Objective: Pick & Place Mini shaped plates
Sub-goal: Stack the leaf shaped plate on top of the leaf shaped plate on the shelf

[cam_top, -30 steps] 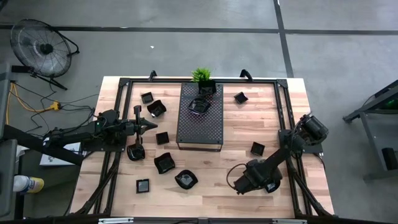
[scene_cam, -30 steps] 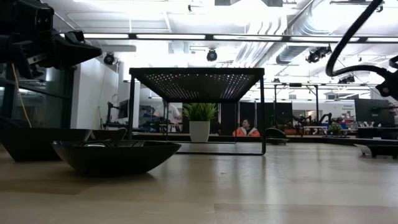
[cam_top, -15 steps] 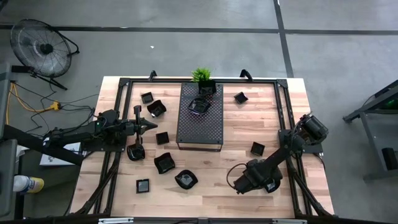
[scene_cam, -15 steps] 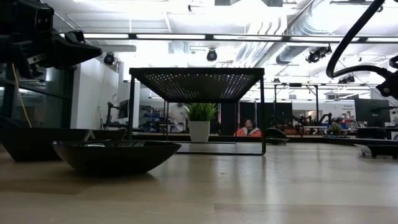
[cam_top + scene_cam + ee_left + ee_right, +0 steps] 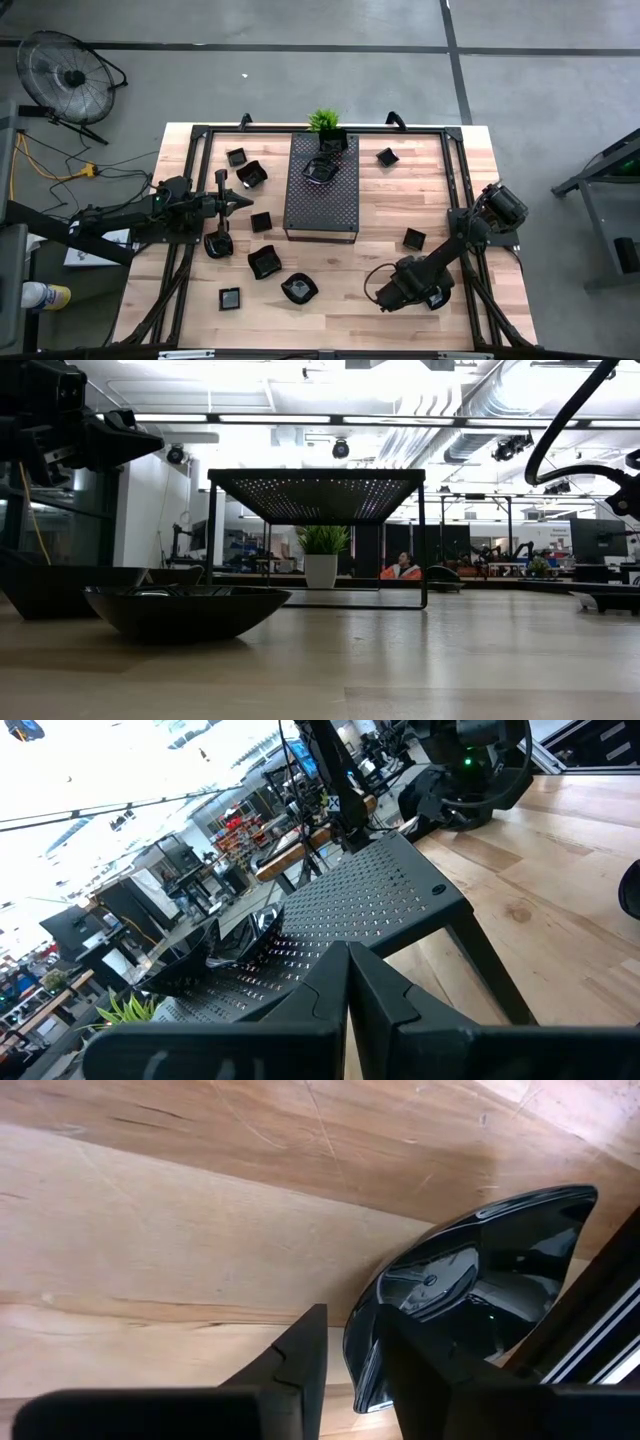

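Black glossy mini shaped plates (image 5: 299, 289) lie scattered on the wooden desk (image 5: 390, 220), most of them on the left-arm side of the perforated tray (image 5: 322, 200), which stands raised on legs at the desk's middle. Two plates, one wavy-rimmed, already sit on the tray's top, at the end nearest the small green plant (image 5: 324, 122). Two more square plates rest on the right-arm side of the tray, one level with its far end (image 5: 387, 156) and one beyond its near corner (image 5: 414, 239).

Right gripper (image 5: 345, 1345) is down at the desk surface, well off the tray's near right corner. Its fingers (image 5: 295, 1370) straddle the thin rim of a rounded plate (image 5: 480, 1280), one inside the rim and one outside, closing on it; a firm hold is not yet evident. Left gripper (image 5: 347, 982) waits beside the tray's left edge, fingers clenched together with nothing between them.

Risks noted, as judgement:
- The rim is thin, glossy and curved. A bite this close to the edge may let the plate pivot or slip out on lifting.
- The plate hangs to one side of the fingers, so its weight may tilt it in transit.
- The tray top is raised; a low carry could strike its edge or legs.
- Placement near the wavy-rimmed plate could knock it.
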Controlling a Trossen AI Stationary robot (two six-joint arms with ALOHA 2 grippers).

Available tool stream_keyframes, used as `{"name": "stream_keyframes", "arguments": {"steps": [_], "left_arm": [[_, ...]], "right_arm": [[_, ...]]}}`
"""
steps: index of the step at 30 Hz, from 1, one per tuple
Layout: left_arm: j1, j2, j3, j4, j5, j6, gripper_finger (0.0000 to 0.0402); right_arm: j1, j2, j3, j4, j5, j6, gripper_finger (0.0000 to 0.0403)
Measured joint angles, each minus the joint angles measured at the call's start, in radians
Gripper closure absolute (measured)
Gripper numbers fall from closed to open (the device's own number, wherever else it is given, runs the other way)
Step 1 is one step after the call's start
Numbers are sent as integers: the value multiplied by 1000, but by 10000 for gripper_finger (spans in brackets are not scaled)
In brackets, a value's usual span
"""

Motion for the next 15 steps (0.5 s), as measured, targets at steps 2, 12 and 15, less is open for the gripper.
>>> {"name": "stream_keyframes", "arguments": {"steps": [2, 12, 15], "left_arm": [[0, 0, 0, 0, 0, 0, 400], [0, 0, 0, 0, 0, 0, 400], [0, 0, 0, 0, 0, 0, 400]], "right_arm": [[0, 0, 0, 0, 0, 0, 321], [0, -1, 0, 0, 0, -9, 344], [0, -1, 0, 0, 0, -11, 355]]}}
